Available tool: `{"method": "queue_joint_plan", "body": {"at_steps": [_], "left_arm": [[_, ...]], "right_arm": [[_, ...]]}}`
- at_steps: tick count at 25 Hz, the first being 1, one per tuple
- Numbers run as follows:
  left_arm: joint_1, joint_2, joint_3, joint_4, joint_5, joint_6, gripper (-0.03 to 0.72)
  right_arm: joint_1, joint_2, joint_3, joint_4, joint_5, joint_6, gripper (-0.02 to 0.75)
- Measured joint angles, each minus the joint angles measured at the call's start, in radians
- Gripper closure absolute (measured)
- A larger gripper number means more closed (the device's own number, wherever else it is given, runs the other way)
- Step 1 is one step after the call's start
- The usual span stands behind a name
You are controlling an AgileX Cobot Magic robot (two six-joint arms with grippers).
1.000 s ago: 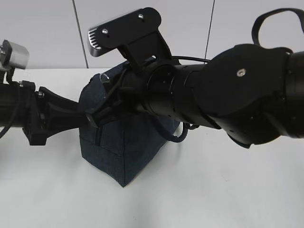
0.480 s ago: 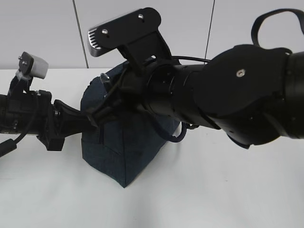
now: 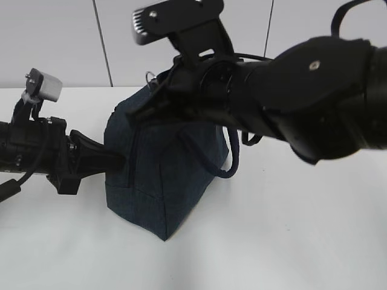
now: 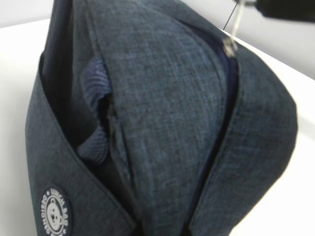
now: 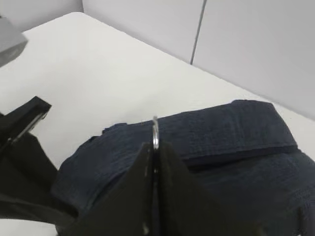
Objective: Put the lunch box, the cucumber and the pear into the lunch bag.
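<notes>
So my right claw [image 5: 155,152] is pressed together on the ring pull [image 5: 155,132] of the bag [image 3: 163,175]. In the right wrist view the metal ring pokes up at 12 o'clock from between my two fingers, with no gap on either side.

The relation that matters: the zipper track [image 4: 224,113] runs away from that ring down the bag's front end, roughly from 1 o'clock to 6 o'clock in the left wrist view. So the bag's opening lies below and behind my pinch, and its long axis heads off toward 2 o'clock in the exterior view, under my right arm.

My left claw [image 3: 121,162] comes in from 9 o'clock and sits right against the bag's near end, low down beside the track. It's shut, but I can't tell if it's clamped on fabric; the left wrist view is just denim, plus a bit of rope handle [image 4: 96,113] tucked in a fold.

My guess is the next pull goes along the track line while the left side holds the bag steady, otherwise the whole bag just lifts with the ring.

Lunch box, cucumber and pear: not visible in any view, so I can't say where they are.
</notes>
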Motion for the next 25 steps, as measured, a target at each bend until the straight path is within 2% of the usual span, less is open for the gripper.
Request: {"method": "queue_joint_plan", "body": {"at_steps": [9,17,25], "left_arm": [[0.0,-0.004,0.0,0.03,0.001,-0.013,0.677],[0.0,-0.004,0.0,0.038,0.001,-0.023,0.678],[0.0,-0.004,0.0,0.041,0.001,-0.026,0.678]], "right_arm": [[-0.264,0.05,-0.123,0.154,0.3,0.0,0.738],[-0.399,0.193,-0.223,0.307,0.429,0.0,0.738],[-0.527,0.359,-0.316,0.55,0.571,0.0,0.738]]}}
